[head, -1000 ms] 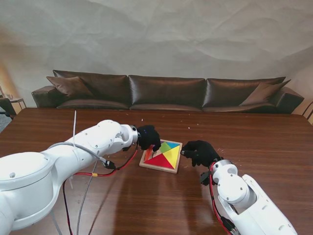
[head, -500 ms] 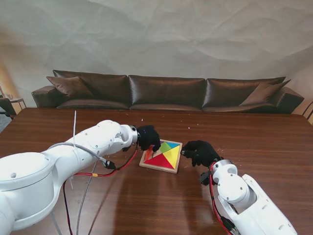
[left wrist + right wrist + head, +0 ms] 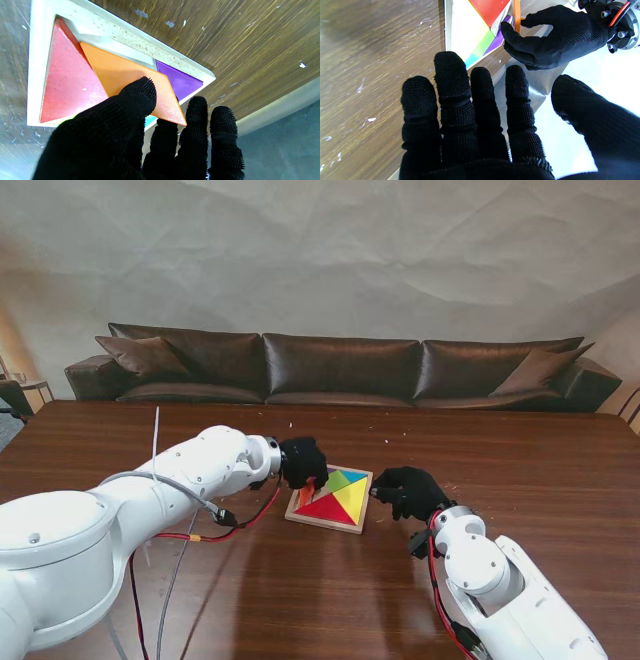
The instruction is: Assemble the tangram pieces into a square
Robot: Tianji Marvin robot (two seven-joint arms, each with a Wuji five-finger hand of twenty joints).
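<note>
The wooden tangram tray (image 3: 296, 517) lies mid-table holding red (image 3: 326, 509), yellow (image 3: 353, 496), green and blue pieces. My left hand (image 3: 303, 461) is at the tray's left edge, shut on the orange parallelogram (image 3: 130, 75), thumb (image 3: 140, 92) on top and fingers under its edge. That piece sits tilted, half over the bare slot between the red triangle (image 3: 70, 82) and the purple piece (image 3: 178, 81). My right hand (image 3: 408, 491) hovers open above the table just right of the tray, fingers (image 3: 450, 75) spread and holding nothing.
A dark leather sofa (image 3: 340, 365) stands beyond the table's far edge. Red and grey cables (image 3: 200, 530) hang from my left arm over the table. Small white specks (image 3: 371, 119) dot the wood.
</note>
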